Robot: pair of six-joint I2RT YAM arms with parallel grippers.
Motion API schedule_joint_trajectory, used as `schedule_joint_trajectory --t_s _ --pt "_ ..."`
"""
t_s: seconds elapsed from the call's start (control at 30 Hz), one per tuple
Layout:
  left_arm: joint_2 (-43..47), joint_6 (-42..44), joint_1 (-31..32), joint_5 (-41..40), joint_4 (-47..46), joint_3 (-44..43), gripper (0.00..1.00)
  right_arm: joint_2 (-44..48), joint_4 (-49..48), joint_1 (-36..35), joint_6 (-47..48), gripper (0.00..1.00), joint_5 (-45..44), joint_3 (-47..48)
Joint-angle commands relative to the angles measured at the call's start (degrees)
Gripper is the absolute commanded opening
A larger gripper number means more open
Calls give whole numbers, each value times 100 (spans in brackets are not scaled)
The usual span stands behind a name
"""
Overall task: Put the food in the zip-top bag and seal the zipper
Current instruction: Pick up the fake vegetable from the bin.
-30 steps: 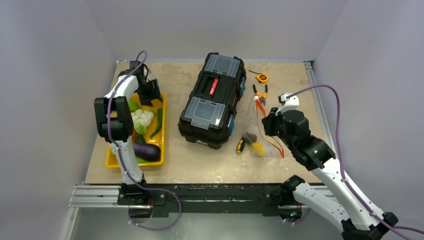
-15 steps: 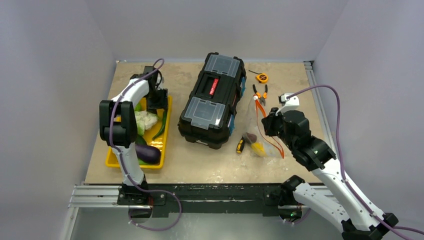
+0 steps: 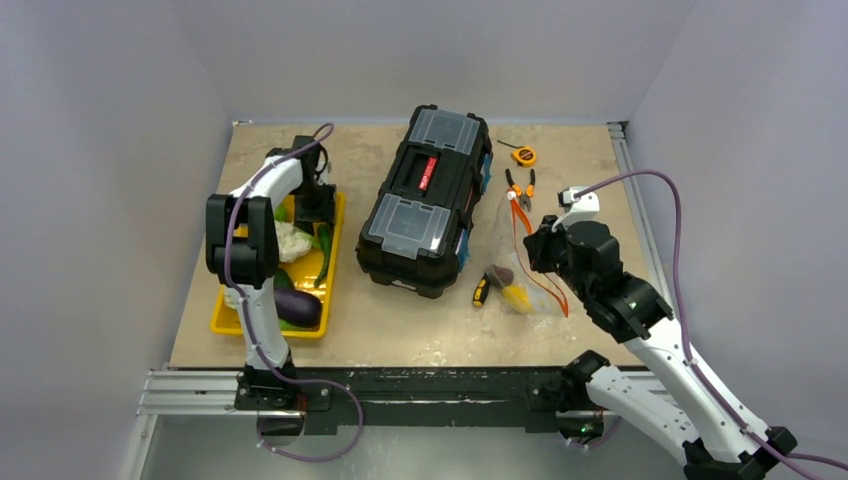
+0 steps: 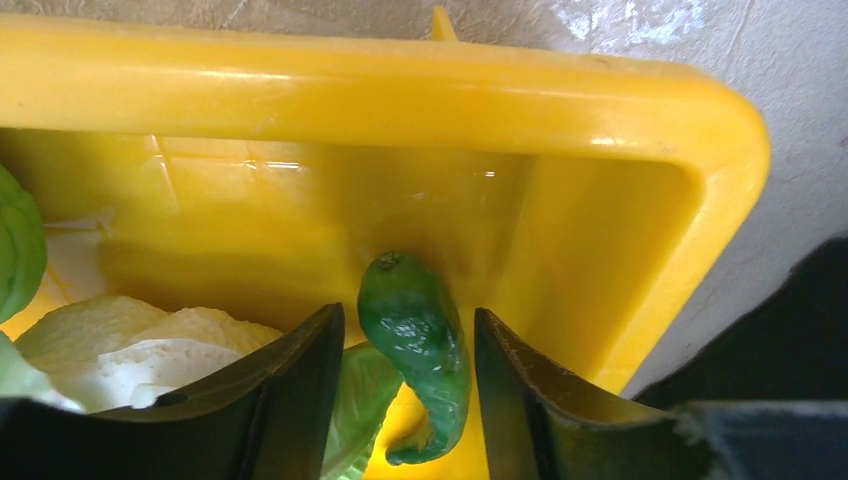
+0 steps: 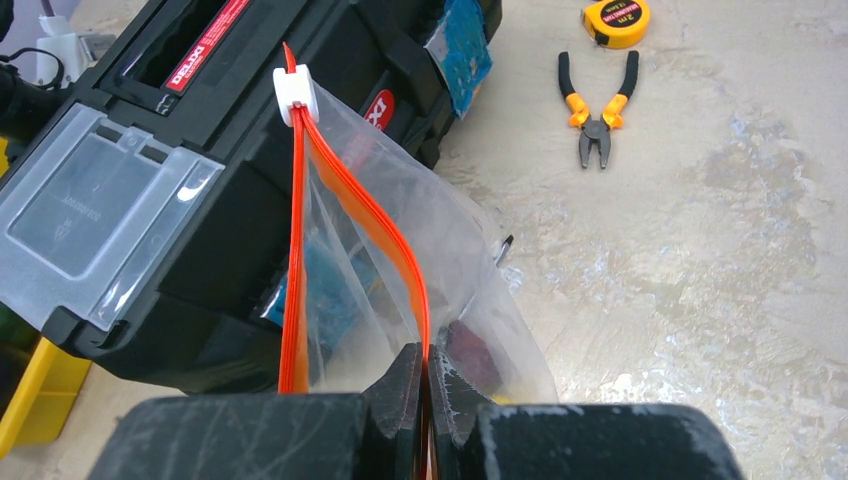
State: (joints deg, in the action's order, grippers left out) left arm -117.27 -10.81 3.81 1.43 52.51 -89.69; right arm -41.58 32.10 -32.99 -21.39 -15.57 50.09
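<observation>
My left gripper reaches into the far end of the yellow tray, open, its jaws straddling a green pepper with a gap on each side. White cauliflower and green cabbage lie to its left. A purple eggplant rests at the tray's near end. My right gripper is shut on the red-orange zipper of the zip-top bag, holding the mouth up beside the toolbox. The white slider sits at the far end. Purple and yellow food lies inside the bag.
A black toolbox stands mid-table between the tray and the bag. Orange-handled pliers and a yellow tape measure lie beyond the bag. A black-and-yellow screwdriver lies by the bag's near left corner.
My left gripper has moved a little toward the tray's near end, to the green pepper, and its jaws have narrowed a little. The right arm and the bag have not moved.
</observation>
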Motion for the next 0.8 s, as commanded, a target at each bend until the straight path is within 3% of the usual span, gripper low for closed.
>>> schedule_joint_trajectory --t_s 0.0,0.13,0.4,0.67,0.77 --pt "-57 139 -104 54 204 -228 43 51 -142 -15 39 0 -112 -19" --pt "-40 134 -109 52 273 -317 21 18 -134 -17 29 0 -123 -25" --pt "1297 8 -109 -424 -59 0 4 45 -161 -20 29 0 -121 -43" --pt "3574 -97 -39 236 -1325 816 0 -34 -157 -18 42 0 -94 -43" --pt "4389 -96 -29 1189 -2056 1199 0 -59 -162 -18 38 0 -91 -47"
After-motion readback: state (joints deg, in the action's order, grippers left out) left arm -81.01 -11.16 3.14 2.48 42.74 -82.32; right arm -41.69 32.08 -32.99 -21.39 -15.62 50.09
